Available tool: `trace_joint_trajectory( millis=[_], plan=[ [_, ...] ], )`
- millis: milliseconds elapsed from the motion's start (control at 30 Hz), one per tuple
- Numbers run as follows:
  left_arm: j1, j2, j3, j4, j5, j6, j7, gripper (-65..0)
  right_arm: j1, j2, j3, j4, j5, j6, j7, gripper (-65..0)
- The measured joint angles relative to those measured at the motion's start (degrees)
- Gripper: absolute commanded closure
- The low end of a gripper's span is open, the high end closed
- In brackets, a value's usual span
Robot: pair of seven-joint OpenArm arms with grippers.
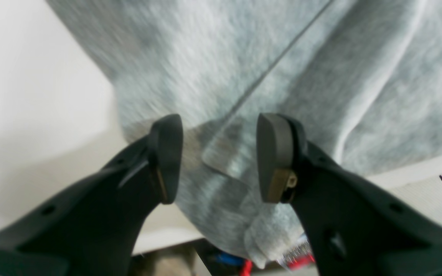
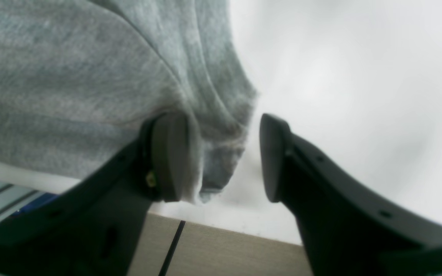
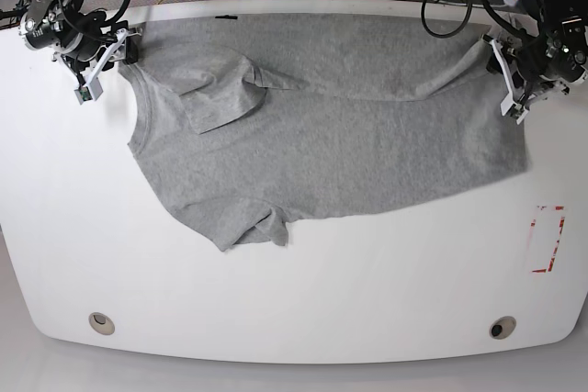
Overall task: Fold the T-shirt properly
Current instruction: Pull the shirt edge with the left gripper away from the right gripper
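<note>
Grey heathered cotton, the T-shirt [image 3: 322, 144] lies spread across the white table [image 3: 294, 300], no lettering readable on its upturned side. At its far shoulder corner the left pincer [image 1: 219, 157] stands spread, cloth lying below the pads, seemingly ungripped though the view is blurred. At the hem corner the right pincer [image 2: 225, 161] gapes too, one pad well above fabric. Below the shirt lies bare tabletop, with a red-marked rectangle [image 3: 548, 239] near the hem.
</note>
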Motion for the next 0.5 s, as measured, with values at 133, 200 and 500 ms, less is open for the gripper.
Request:
trace_joint_trajectory(
  millis=[133,200,500],
  plan=[
    [0.6,0.2,0.0,-1.2,0.0,0.0,0.7,-28.9,0.0,0.0,0.0,0.0,0.0,0.0,0.0,-28.9],
    [0.3,0.1,0.0,-1.2,0.0,0.0,0.6,-28.9,0.0,0.0,0.0,0.0,0.0,0.0,0.0,-28.9],
    [0.6,0.2,0.1,-1.3,0.0,0.0,0.2,-28.6,0.0,0.0,0.0,0.0,0.0,0.0,0.0,-28.9]
  ],
)
